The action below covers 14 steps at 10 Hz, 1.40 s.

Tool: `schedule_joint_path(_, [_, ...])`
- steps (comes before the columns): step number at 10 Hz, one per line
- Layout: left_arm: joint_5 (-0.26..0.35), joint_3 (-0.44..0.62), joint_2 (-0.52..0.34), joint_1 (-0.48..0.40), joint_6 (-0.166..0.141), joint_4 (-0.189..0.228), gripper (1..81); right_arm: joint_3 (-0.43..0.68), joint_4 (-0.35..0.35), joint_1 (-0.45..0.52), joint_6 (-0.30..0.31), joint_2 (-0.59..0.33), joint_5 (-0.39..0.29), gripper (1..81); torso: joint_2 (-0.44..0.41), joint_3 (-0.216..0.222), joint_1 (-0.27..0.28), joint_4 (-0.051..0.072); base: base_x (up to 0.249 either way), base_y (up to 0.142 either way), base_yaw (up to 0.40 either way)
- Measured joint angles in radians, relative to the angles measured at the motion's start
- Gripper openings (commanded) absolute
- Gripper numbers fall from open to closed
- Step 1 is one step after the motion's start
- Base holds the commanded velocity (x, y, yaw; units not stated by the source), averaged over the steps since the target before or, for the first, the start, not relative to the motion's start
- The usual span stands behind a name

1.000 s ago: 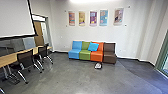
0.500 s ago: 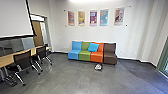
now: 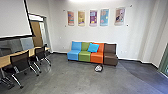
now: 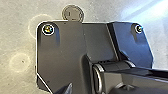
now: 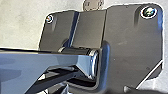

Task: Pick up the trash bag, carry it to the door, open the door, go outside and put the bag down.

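Resting near the couch [image 3: 96, 58], trash bag [image 3: 98, 68], long axis unclear.

Against the far wall, 4 seats [image 3: 84, 56] stand in a row: blue, green, orange, brown. A blue pillow [image 3: 93, 47] leans there. The trash bag [image 3: 98, 68] lies on the floor nearer. Above hang 5 posters [image 3: 93, 18]. Left, black chairs [image 3: 20, 61] stand by a table [image 3: 5, 60].
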Motion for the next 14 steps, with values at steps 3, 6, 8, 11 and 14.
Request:
schedule_joint_path(3, [0.000, 0.000, 0.000, 0.000, 0.000, 0.000, 81.1, 0.000, 0.000, 0.000, 0.000, 0.000, 0.002, 81.1, 0.000, 0.000, 0.000, 0.000, 0.157, 0.000, 0.000])
schedule_joint_path(6, [0.000, 0.000, 0.000, 0.000, 0.000, 0.000, 81.1, 0.000, 0.000, 0.000, 0.000, 0.000, 0.003, 81.1, 0.000, 0.000, 0.000, 0.000, 0.158, 0.000, 0.000])
schedule_joint_path(8, [0.000, 0.000, 0.000, 0.000, 0.000, 0.000, 81.1, 0.000, 0.001, 0.000, 0.000, 0.000, 0.003, 81.1, 0.000, 0.000, 0.000, 0.000, 0.158, 0.000, 0.000])
schedule_joint_path(11, [0.000, 0.000, 0.000, 0.000, 0.000, 0.000, 81.1, -0.001, 0.001, 0.000, 0.000, 0.002, 0.003, 81.1, 0.000, 0.000, 0.000, 0.000, 0.158, 0.000, 0.000])
schedule_joint_path(14, [0.000, 0.000, 0.000, 0.000, 0.000, 0.000, 81.1, -0.001, 0.001, 0.000, 0.000, 0.005, 0.003, 81.1, 0.000, 0.000, 0.000, 0.000, 0.157, 0.000, 0.000])
